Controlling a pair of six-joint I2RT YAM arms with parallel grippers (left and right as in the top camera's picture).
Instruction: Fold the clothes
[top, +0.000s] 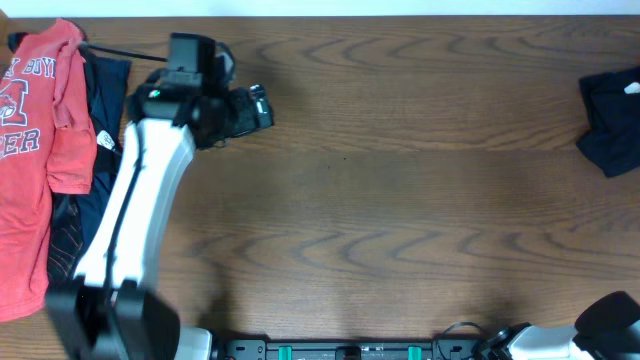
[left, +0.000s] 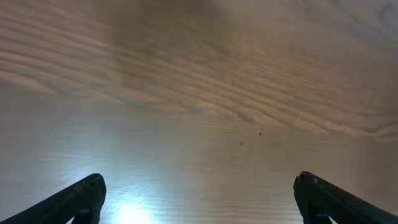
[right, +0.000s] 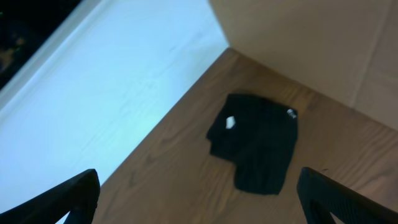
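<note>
The black shirt (top: 610, 120) lies bunched at the table's far right edge. In the right wrist view it (right: 258, 143) is a compact dark bundle with small white marks, near the table corner. The orange-red lettered T-shirt (top: 30, 170) lies spread at the far left, over a navy garment (top: 95, 170). My left gripper (top: 257, 107) hovers over bare wood just right of those two; its fingers (left: 199, 196) are wide open and empty. My right gripper (right: 199, 193) is open and empty, held high and back from the black shirt.
The wooden table (top: 400, 200) has bare wood between the left pile and the black shirt. My left arm (top: 140, 200) reaches up from the front left. My right arm (top: 605, 325) sits at the front right corner. A pale wall and floor (right: 112, 81) lie beyond the table edge.
</note>
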